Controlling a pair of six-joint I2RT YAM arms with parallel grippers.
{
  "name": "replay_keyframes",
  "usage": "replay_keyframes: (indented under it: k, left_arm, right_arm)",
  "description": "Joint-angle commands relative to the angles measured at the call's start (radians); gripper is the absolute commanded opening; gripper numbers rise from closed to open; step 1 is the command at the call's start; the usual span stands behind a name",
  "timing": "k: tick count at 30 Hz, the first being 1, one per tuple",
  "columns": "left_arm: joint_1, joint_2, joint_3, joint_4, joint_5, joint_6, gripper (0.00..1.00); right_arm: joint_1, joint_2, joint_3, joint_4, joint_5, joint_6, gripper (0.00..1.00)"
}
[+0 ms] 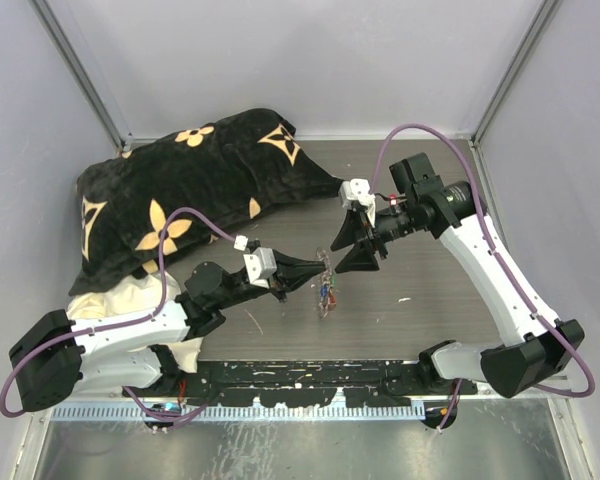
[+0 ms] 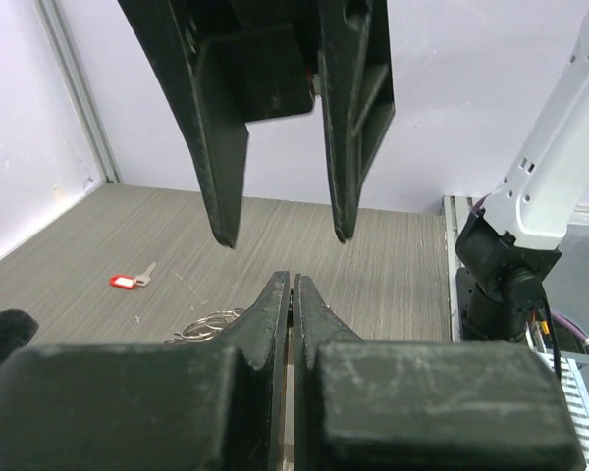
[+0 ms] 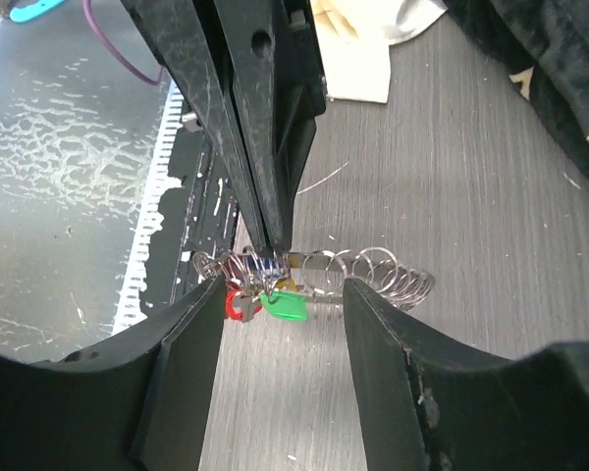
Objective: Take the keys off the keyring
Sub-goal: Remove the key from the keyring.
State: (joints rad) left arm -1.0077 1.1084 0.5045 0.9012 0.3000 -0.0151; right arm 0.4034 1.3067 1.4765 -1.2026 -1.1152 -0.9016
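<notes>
The keyring point(image 3: 383, 275) is a silvery wire coil, stretched sideways high above the table. Several small keys point(image 3: 265, 285) bunch at its left end, one with a green head point(image 3: 289, 308) and one with a red head point(image 3: 236, 302). My left gripper point(image 1: 323, 268) is shut on the keyring at that bunch, and its tips also show in the left wrist view point(image 2: 292, 280). My right gripper point(image 3: 285, 289) is open, its fingers to either side of the bunch and not touching it. In the top view the right gripper point(image 1: 336, 258) meets the left one tip to tip, and the keys point(image 1: 325, 294) hang below. A loose red-headed key point(image 2: 126, 282) lies on the table.
A black pillow with tan flower prints point(image 1: 190, 190) fills the back left, with cream cloth point(image 1: 120, 300) under it. Grey walls close in the table on three sides. The right arm's base point(image 2: 501, 285) stands to the right in the left wrist view.
</notes>
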Motion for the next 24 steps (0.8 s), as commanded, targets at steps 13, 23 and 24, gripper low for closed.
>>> replay_keyframes:
  k: [13,23,24]
  left_arm:
    - [0.000,-0.024,0.018,0.160,-0.032,-0.019,0.00]
    - [0.000,-0.018,0.023,0.160,-0.029,-0.020,0.00]
    - [-0.001,-0.018,0.022,0.159,-0.029,-0.021,0.00]
  right_arm:
    - [-0.030,-0.087,-0.169,0.205,-0.082,0.049,0.42]
    - [-0.030,-0.083,-0.174,0.200,-0.096,0.029,0.45]
    - [-0.029,-0.086,-0.167,0.188,-0.102,0.016,0.45]
